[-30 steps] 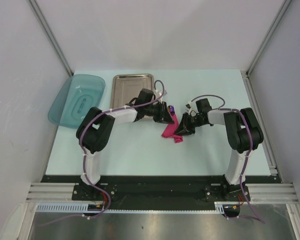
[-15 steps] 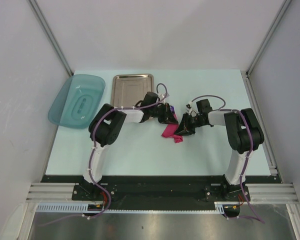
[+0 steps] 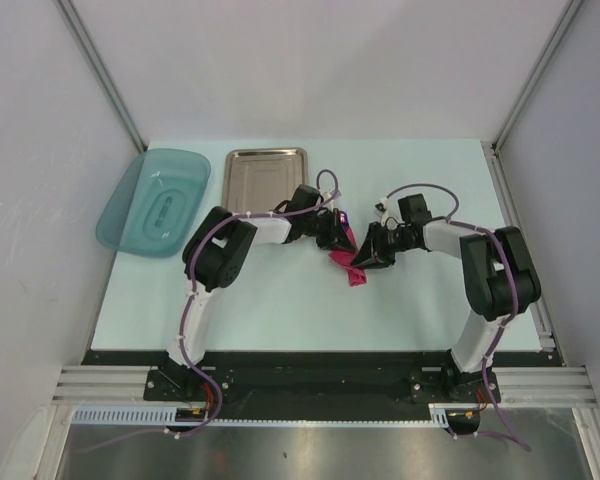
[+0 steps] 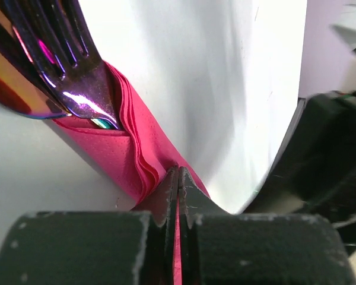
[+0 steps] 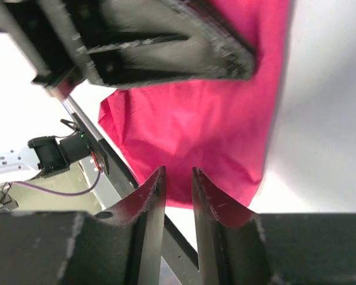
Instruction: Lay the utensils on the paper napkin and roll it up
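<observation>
One napkin, pinched by left gripper, right gripper just beside

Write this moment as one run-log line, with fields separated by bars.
stage: roll-up | left tool: shut on paper napkin edge | right tool: parted, nothing gripped | fork: inside the fold, tines sticking out

Both units are the same build: the left arm and right arm have white tube links with chunky matte-black joint housings. A thin purple cable runs along each one, held on with little white ties. The left end effector is all black plastic with a grainy finish and flat fingers tapering to thin tips. The right end effector looks identical, with edges a bit scuffed.
</observation>
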You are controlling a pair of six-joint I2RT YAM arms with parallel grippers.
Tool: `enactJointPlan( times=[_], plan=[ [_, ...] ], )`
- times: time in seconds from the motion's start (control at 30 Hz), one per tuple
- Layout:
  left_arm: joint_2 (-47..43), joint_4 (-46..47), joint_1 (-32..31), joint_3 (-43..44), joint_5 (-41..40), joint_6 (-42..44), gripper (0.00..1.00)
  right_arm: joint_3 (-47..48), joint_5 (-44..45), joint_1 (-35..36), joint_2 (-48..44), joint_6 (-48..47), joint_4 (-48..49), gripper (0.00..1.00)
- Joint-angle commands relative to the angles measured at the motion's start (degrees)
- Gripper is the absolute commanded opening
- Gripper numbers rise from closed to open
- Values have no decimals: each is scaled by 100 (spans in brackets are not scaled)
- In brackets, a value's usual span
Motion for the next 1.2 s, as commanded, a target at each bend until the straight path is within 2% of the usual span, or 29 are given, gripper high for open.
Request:
enactJointPlan(
  times=[0.0,0.27,0.47,0.73,0.87,1.0,1.17],
  plan=[
    [88,-470,-28,63,-263,399,0,119,-140,-5,-342,-284,-316,28],
    [79,-514,-45,98,-281,443,0,-180,-482,21,71,-99,-325,20],
    [97,-558,-45,142,-307,469,0,-462,-501,127,282,86,-44,22],
    [-96,-330,-36,10,-17,504,0,-470,-448,-145,1161,120,44,24],
    [-430,-101,-36,-131,97,618,4,-488,-483,-119,1161,226,123,25],
    [-449,-223,-36,-87,141,680,3,-444,-693,-58,1047,305,202,26],
    [-264,-330,-36,-69,124,689,0,-146,-1036,-14,250,436,237,30]
  ],
)
